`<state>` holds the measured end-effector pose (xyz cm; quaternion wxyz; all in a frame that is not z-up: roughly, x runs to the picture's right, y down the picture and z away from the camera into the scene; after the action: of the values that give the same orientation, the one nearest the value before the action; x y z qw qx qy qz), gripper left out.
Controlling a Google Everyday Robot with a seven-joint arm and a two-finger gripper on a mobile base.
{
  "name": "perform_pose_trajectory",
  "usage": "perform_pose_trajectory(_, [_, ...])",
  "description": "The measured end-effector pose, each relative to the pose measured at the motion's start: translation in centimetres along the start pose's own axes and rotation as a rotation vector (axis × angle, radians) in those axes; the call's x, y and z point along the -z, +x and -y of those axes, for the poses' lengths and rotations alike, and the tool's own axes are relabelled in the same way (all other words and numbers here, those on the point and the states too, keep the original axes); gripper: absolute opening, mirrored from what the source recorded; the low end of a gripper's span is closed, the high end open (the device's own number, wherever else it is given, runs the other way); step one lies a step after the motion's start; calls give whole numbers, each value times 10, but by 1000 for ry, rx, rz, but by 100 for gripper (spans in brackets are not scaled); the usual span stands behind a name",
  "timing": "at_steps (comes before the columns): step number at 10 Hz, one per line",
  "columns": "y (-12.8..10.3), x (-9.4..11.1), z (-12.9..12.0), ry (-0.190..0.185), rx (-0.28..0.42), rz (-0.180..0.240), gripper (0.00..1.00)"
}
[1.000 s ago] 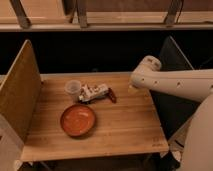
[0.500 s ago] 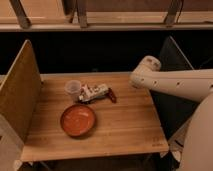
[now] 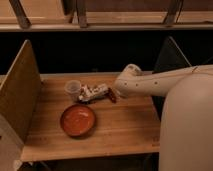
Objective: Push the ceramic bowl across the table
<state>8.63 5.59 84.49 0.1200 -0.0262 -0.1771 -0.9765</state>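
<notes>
The ceramic bowl [image 3: 78, 120] is round, shallow and glossy orange-brown, and sits upright on the left-middle of the light wooden table [image 3: 125, 127]. My white arm [image 3: 150, 82] reaches in from the right. Its gripper [image 3: 113, 94] is low over the back of the table, behind and to the right of the bowl and apart from it. The arm hides much of the gripper.
A small translucent white cup [image 3: 73, 88] stands behind the bowl. A small white and dark item [image 3: 94, 92] lies between the cup and the gripper. A tan upright panel [image 3: 20, 90] bounds the table's left side and a dark panel [image 3: 170, 55] the right.
My arm has swung left and down toward the items at the back of the table. The bowl, the cup and the small item have not moved.
</notes>
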Motion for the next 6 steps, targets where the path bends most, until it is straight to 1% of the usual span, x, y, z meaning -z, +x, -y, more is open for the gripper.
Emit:
perform_pose_trajectory(2, [22, -13, 24, 71, 66, 6, 0])
perform_pose_trajectory(3, [22, -13, 26, 77, 70, 8, 0])
perform_pose_trajectory(6, [23, -13, 26, 79, 70, 4, 0])
